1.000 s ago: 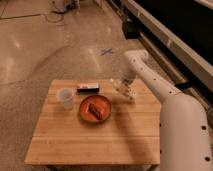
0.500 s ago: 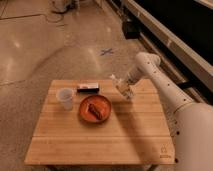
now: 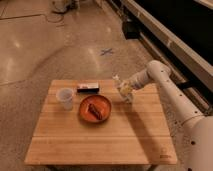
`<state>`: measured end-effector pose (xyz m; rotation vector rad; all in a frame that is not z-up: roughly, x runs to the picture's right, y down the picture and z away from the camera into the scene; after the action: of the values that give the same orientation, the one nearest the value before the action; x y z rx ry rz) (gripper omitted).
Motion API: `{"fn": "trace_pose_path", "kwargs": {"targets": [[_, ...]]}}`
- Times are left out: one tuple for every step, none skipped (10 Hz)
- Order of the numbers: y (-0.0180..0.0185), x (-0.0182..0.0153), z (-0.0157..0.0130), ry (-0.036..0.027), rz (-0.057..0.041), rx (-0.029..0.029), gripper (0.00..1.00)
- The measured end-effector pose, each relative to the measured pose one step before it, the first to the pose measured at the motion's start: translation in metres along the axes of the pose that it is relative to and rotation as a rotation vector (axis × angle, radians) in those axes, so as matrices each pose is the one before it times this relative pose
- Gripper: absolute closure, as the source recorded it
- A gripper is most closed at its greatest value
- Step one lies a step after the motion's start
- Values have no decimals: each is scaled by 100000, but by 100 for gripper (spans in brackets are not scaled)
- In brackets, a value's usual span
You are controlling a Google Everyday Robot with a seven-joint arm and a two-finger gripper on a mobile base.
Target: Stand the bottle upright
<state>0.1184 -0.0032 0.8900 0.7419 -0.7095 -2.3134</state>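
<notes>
Pincer (image 3: pixel 126 89) over the far right part of the desk (image 3: pixel 100 135), at the end of a white arm (image 3: pixel 167 87) reaching in from the right; fingers closed on the bottle (image 3: pixel 121 88). Bottle whitish-cream, slim, held tilted with its narrow neck pointing up and to the left, lower end down near the desk top by the pincer; whether that end touches the wood cannot be told. Just left of it and slightly nearer, an orange plate (image 3: pixel 85 114) with a reddish-brown piece of food (image 3: pixel 95 110) lying on it. Behind the plate, near the far edge, a flat dark-and-white rectangular box (image 3: pixel 88 88). Left of the plate, a translucent plastic cup (image 3: pixel 65 98) standing upright, apart from the plate. Desk is light slatted wood on a speckled floor (image 3: pixel 40 45); a blue cross mark (image 3: pixel 106 51) on the floor beyond the desk
</notes>
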Motion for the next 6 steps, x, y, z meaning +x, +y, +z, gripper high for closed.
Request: {"fn": "trace_pose_path", "kwargs": {"targets": [[84, -181, -197, 3636, 400, 29, 100], [97, -174, -203, 2727, 480, -40, 100], [111, -359, -271, 3863, 1225, 56, 100], [137, -316, -253, 3218, 1470, -63, 100], [179, -256, -279, 2728, 1360, -251, 100], [222, -273, -296, 2354, 1225, -407, 100]]}}
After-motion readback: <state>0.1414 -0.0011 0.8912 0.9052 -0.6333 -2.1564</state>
